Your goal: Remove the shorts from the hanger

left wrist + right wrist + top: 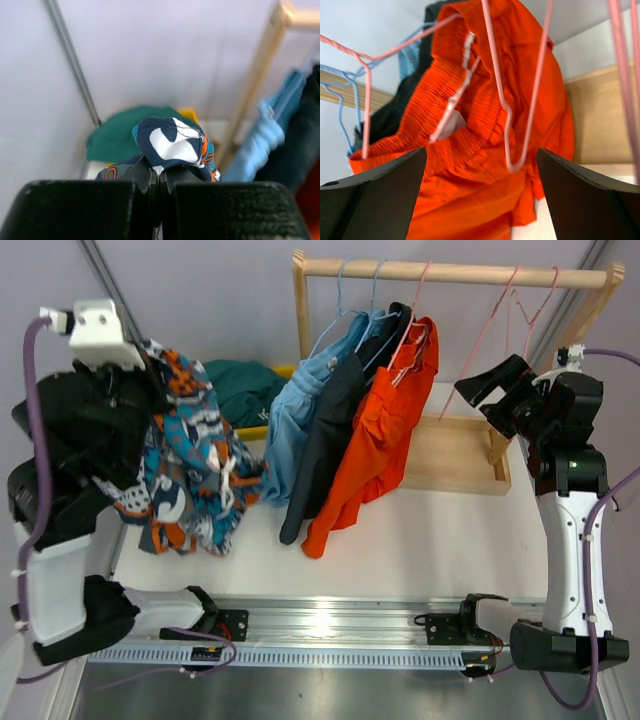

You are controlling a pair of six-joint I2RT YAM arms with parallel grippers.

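The left hand point(160, 186) is pressed tight together on a fold of the multicolour patterned shorts point(185, 470), which are off the rack and drape down from it over the left edge of the table point(420, 530). Just beyond them, at the far left, the dark green shorts point(240, 385) lie in a heap, also free of any hanger. So the step in hand looks like setting aside the patterned pair. The next move for this arm would be to carry the cloth over to the green heap and let go, with care that the trailing legs do not snag the arm. To the right, three pairs hang from the wooden rail point(450, 273): the light blue shorts point(295, 410), the black shorts point(330, 430) and the bright orange shorts point(385, 430), crowded against one another. Right of them, two bare pink hangers point(520, 310) dangle. The right hand point(481, 165) is spread wide and holds nothing. It faces the orange waistband and its pink wire hanger point(490, 60) without touching either. It probably needs to close on that waistband and draw the orange pair down and off the wire.
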